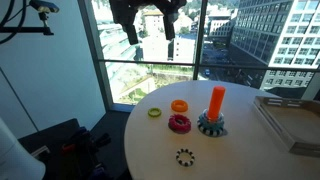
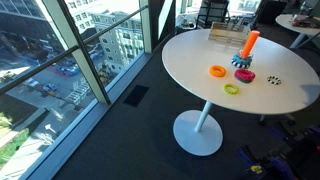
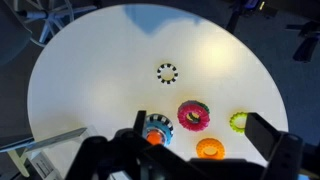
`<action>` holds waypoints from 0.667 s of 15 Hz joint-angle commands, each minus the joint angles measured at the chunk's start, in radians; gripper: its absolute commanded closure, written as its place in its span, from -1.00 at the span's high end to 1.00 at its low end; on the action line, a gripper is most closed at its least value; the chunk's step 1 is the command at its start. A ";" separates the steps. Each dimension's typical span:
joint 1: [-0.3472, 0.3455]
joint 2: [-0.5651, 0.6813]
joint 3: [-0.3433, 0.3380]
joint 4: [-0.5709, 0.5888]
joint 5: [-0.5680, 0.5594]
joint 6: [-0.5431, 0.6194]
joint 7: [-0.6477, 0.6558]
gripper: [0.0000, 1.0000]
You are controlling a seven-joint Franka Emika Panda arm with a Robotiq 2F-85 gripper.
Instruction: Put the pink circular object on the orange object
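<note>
White round table by tall windows — pink circular object on it.

You've got a round white pedestal table on dark carpet, tall windows filling the frame's left, sunlit buildings outside.

White round table bears a pink ring, orange ring, yellow-green ring, black-white ring and teal-based orange peg.
</note>
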 commanded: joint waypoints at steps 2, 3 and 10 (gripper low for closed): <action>-0.005 0.001 0.004 0.005 0.003 -0.002 -0.003 1.00; -0.005 0.000 0.004 0.005 0.003 -0.002 -0.002 1.00; 0.007 0.038 0.011 0.014 0.026 0.009 0.022 1.00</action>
